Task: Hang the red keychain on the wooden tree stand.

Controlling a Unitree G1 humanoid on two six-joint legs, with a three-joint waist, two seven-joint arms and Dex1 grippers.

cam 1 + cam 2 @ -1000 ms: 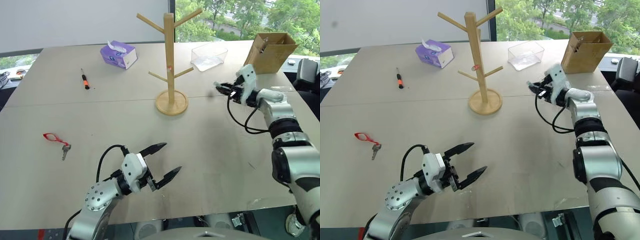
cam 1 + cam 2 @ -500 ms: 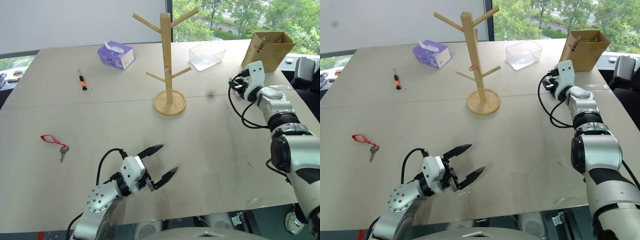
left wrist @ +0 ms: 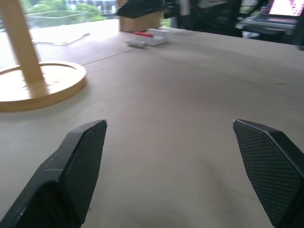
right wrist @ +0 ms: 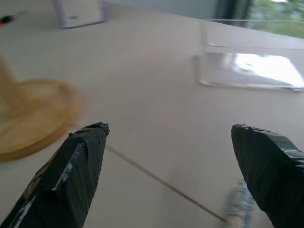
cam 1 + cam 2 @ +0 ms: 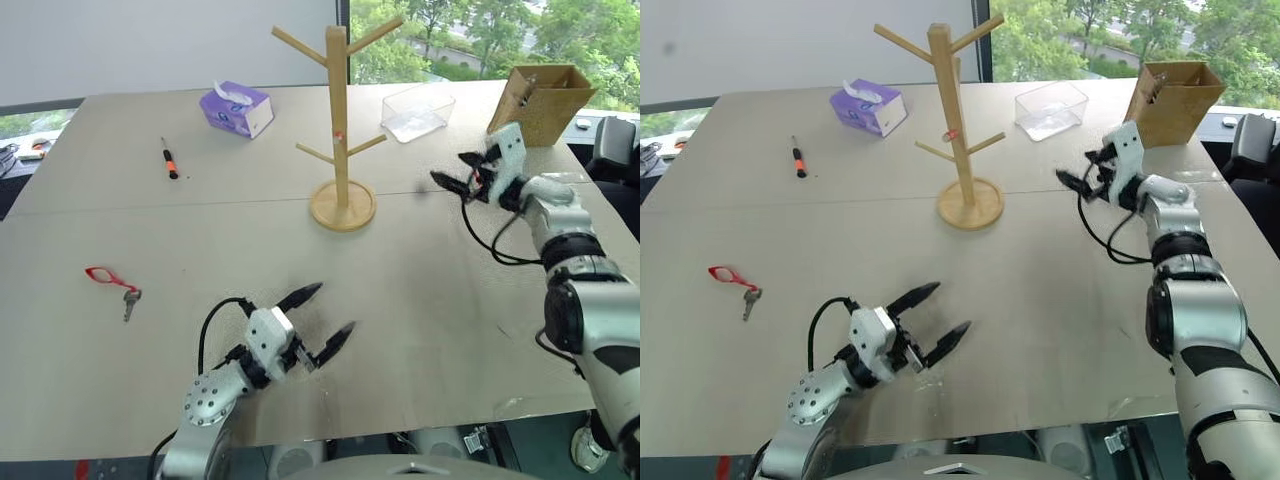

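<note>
With the red keychain [image 5: 112,279] lying flat on the table well left of my left gripper [image 5: 322,314], and the wooden tree stand [image 5: 342,118] mid-table, I have both pincers spread wide and empty, the right gripper [image 5: 458,171] poised beside the stand.

No legible txt, labels, brands or nos. on anything in view.
</note>
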